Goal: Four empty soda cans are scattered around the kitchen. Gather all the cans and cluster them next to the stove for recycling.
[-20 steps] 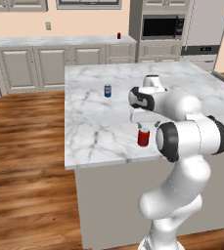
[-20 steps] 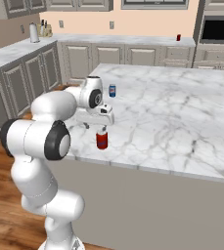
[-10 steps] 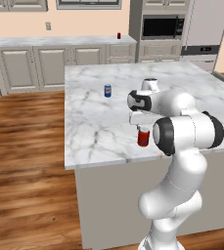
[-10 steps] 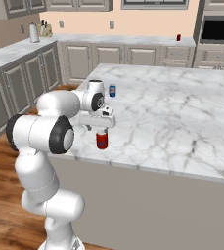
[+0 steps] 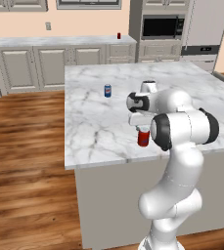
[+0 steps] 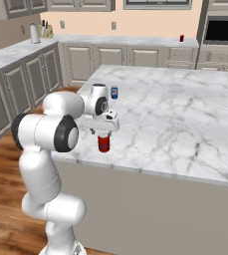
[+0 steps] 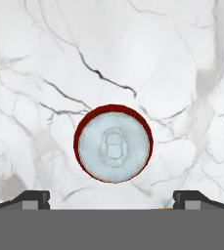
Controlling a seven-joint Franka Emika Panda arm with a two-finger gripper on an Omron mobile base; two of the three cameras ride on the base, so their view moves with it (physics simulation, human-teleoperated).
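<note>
One red soda can (image 7: 113, 143) sits below the wide-open, empty gripper (image 7: 111, 197) — at twelve o'clock from its fingertips — next, descend and clamp.

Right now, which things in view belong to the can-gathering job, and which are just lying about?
Job:
- red can under the open end effector
- blue can on the island
- red can on back counter

Lying about:
- microwave
- paper towel roll

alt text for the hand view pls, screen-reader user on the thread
Seen from straight above, a small upright red soda can with a silvery top stands on a white, grey-veined marble counter. The gripper hangs over it with its jaws open wide, one dark fingertip on each side of the can, not touching it.
</note>
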